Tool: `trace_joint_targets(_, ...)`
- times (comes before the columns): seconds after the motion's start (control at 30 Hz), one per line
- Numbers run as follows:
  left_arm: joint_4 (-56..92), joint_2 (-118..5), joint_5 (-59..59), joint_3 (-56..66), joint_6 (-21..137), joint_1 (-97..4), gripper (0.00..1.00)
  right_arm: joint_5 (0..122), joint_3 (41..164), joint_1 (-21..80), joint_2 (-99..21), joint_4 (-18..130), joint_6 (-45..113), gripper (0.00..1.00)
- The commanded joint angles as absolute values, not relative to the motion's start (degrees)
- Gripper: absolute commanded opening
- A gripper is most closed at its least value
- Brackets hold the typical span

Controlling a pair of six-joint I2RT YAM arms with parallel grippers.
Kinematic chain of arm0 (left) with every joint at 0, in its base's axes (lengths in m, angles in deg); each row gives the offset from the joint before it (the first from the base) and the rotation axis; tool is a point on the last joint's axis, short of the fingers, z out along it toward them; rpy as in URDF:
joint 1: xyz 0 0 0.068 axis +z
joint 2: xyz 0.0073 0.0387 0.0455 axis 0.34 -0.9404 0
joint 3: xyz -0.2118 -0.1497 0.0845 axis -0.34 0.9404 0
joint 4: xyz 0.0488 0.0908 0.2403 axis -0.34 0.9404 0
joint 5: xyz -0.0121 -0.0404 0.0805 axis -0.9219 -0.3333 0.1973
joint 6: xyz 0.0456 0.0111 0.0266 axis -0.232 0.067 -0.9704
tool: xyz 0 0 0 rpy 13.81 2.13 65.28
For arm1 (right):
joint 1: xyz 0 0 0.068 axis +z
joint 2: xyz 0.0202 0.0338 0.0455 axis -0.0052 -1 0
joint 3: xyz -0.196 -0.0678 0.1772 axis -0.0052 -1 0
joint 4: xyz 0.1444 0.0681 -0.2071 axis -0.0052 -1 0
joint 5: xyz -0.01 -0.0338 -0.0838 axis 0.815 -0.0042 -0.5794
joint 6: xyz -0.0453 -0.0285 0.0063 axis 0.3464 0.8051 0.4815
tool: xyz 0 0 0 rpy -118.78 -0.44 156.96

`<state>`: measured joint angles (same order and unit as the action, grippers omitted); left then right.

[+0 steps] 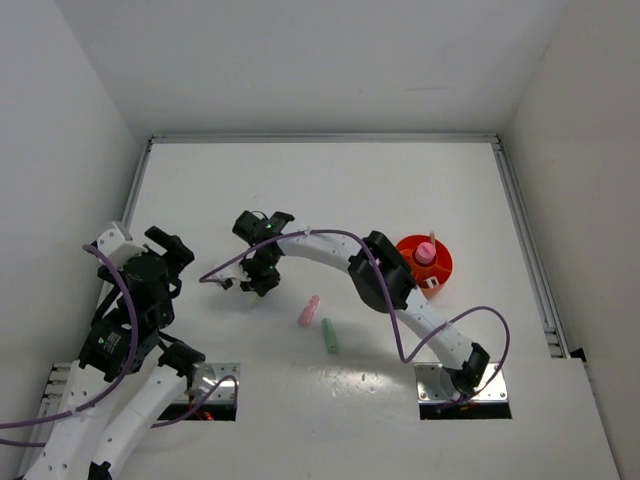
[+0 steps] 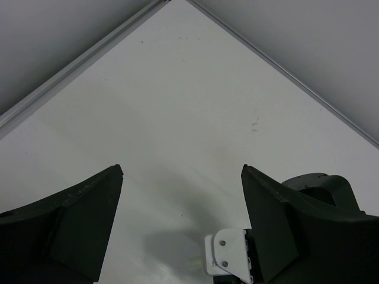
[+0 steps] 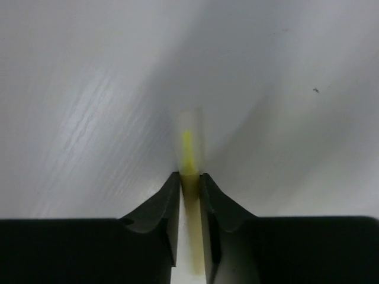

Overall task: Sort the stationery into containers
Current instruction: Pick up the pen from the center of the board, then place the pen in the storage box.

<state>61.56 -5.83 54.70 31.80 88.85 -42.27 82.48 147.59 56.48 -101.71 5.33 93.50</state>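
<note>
My right gripper (image 3: 189, 176) is shut on a thin yellow stick (image 3: 188, 148) that lies on the white table, with a jaw pressed against each side of it. From above, this gripper (image 1: 262, 280) points down left of the table's centre. A pink marker (image 1: 309, 310) and a mint-green marker (image 1: 329, 336) lie side by side on the table to its right. The round orange-red tub (image 1: 408, 248) stands further right and holds a pink-capped tube (image 1: 426, 252) upright. My left gripper (image 2: 182, 171) hangs open over bare table at the left, with nothing between its fingers.
A raised rail (image 1: 320, 138) runs along the table's far edge, and another (image 1: 525, 240) along the right side. The right arm (image 1: 385, 280) and its purple cable arch between the tub and the markers. The left wrist view catches the right gripper's white bracket (image 2: 228, 260).
</note>
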Motion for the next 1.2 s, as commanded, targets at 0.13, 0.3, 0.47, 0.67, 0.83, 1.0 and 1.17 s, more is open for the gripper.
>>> trace_joint_targets(0.13,59.7,-4.8,55.2,30.1,88.4,-41.6,0.87,80.7,145.8,56.4,-103.0,1.0,93.9,0.05)
trace_joint_targets(0.3,59.7,-4.3,55.2,30.1,88.4,-41.6,0.87,74.7,134.7,55.8,-90.5,17.7,78.1,0.0)
trace_joint_targets(0.47,59.7,-3.0,55.2,30.6,88.4,-41.6,0.87,46.9,119.3,54.2,-68.6,45.5,62.1,0.0)
trace_joint_targets(0.67,59.1,-3.0,54.0,30.6,87.9,-41.6,0.87,24.5,103.5,46.2,-50.4,59.3,52.7,0.0)
trace_joint_targets(0.83,58.6,-3.0,52.9,30.6,87.4,-41.6,0.87,19.8,92.7,37.0,-38.4,64.1,49.7,0.0)
trace_joint_targets(1.0,57.4,-4.2,51.1,31.1,86.3,-41.6,0.87,20.7,84.3,29.7,-29.1,60.9,44.1,0.0)
trace_joint_targets(1.17,56.3,-4.8,49.4,31.1,85.2,-41.6,0.87,20.7,76.7,22.7,-21.0,59.2,39.1,0.0)
